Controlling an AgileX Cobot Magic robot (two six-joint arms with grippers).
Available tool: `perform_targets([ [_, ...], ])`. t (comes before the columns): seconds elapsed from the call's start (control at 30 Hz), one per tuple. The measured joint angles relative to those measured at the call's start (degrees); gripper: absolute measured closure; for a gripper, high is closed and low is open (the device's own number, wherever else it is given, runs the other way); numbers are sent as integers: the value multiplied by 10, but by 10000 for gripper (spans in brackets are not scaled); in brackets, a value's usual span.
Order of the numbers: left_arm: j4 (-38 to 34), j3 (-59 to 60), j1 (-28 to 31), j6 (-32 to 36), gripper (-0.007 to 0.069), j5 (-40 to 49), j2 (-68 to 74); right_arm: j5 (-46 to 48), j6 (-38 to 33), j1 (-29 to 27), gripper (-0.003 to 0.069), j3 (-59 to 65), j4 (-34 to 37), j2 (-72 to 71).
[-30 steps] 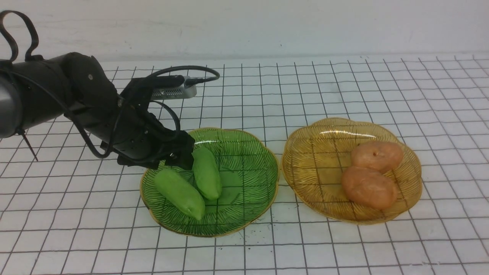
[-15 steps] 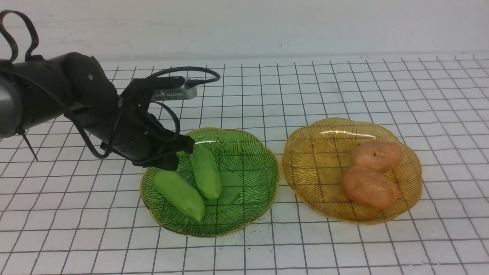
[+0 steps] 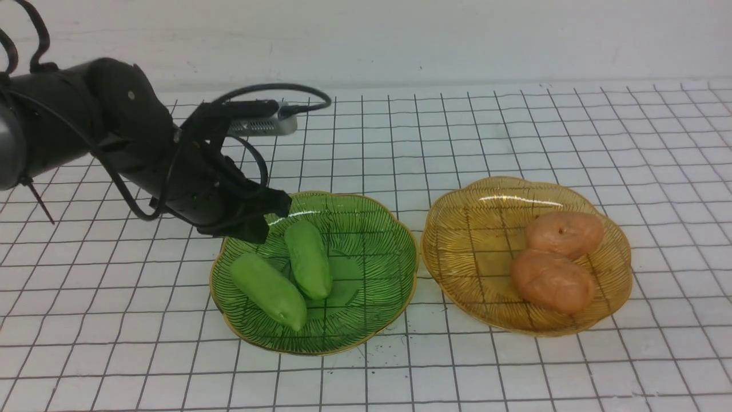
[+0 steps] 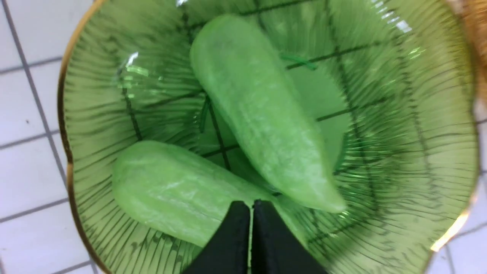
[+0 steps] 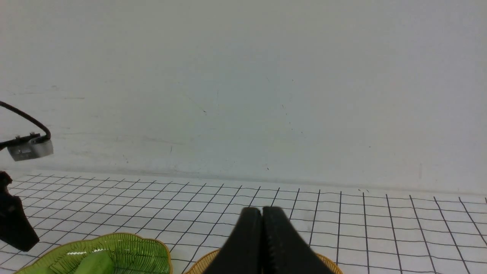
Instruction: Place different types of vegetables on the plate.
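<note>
Well, looks all but finished; counting four vegetables and finding every one of them plated. Spotting one cucumber piece (image 3: 309,258) just beyond the tips of the left claw (image 3: 267,220); spotting a second cucumber piece (image 3: 269,290) just beneath those tips, lying against the first; placing both inside the green plate (image 3: 372,257), directly under and ahead of that claw. Looking well off to the left claw's right now; picking out two potato pieces, one (image 3: 564,233) farther out and one (image 3: 552,280) nearer, touching, both in the amber plate (image 3: 474,246). So, sorted by kind, one kind per plate; seeing no vegetable loose on the gridded table (image 3: 514,131); judging little or nothing left to carry, perhaps only drawing the arm clear.

Now to the left claw itself; pinched fully together in the wrist view, no gap showing between the dark fingers (image 4: 232,236); gripping nothing; hanging over the plate's near rim, above the cucumber pieces and, going by the front view, not resting on either.

Over to the right claw (image 5: 261,209); likewise pressed shut, empty, held up high with the amber plate's edge just below its tips; out of the front view altogether.
</note>
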Motion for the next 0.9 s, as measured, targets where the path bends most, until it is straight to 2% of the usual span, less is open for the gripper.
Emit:
perform_targets([
  [0.17, 0, -43, 0, 1, 632, 56, -39, -10, 0, -1, 673, 27, -3, -19],
  [0.37, 3, -46, 0, 1, 632, 62, -54, -7, 0, -44, 673, 115, -14, -85],
  [0.53, 14, -46, 0, 1, 632, 88, -77, 25, 0, -79, 673, 174, -85, -89],
  [0.63, 40, -46, 0, 1, 632, 134, -108, 47, 0, -80, 673, 203, -121, -89],
  [0.8, 55, -46, 0, -1, 632, 216, -160, 53, 0, -81, 673, 206, -126, -89],
  [0.9, 50, -40, 0, -3, 632, 223, -200, 53, 0, -79, 673, 206, -129, -90],
])
